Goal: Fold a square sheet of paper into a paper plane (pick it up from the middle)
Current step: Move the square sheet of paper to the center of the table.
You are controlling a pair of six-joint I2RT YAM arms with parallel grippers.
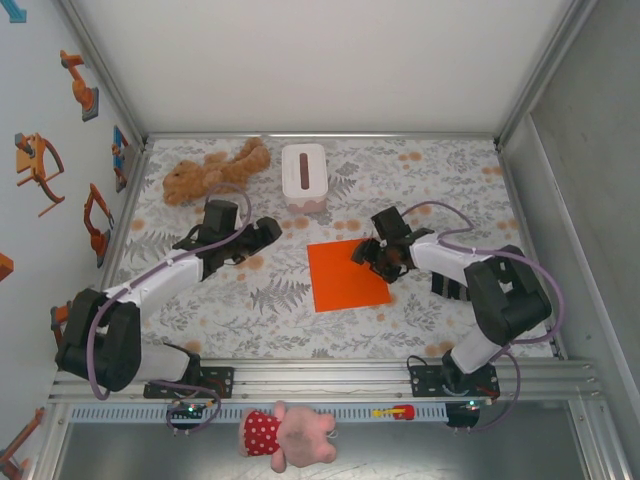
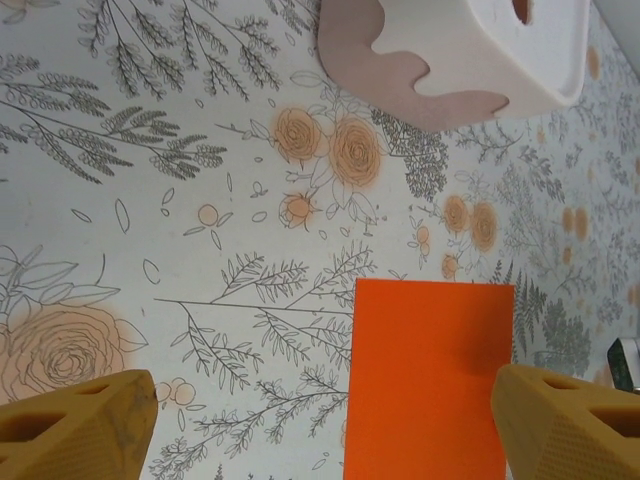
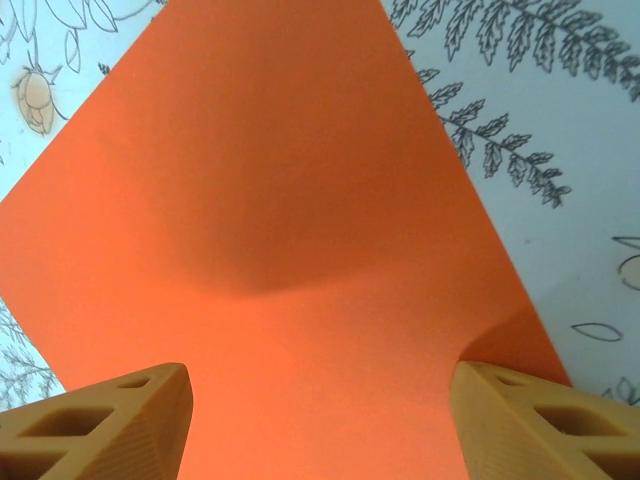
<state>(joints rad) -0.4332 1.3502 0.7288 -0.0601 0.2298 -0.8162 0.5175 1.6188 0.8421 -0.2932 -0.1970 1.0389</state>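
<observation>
Sheet (image 3: 300, 130), dark centre (R wrist cam)

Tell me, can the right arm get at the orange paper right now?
Probably yes. The right gripper hangs open right over the square sheet of paper, with nothing between them.

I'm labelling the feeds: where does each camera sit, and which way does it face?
Top external: above, behind the arm bases, looking down on the table; both arms show.
Left wrist: on the left arm, facing down at the white tissue box; its fingers show.
Right wrist: low over the square sheet of paper; its fingers show.
All three share that sheet.
</observation>
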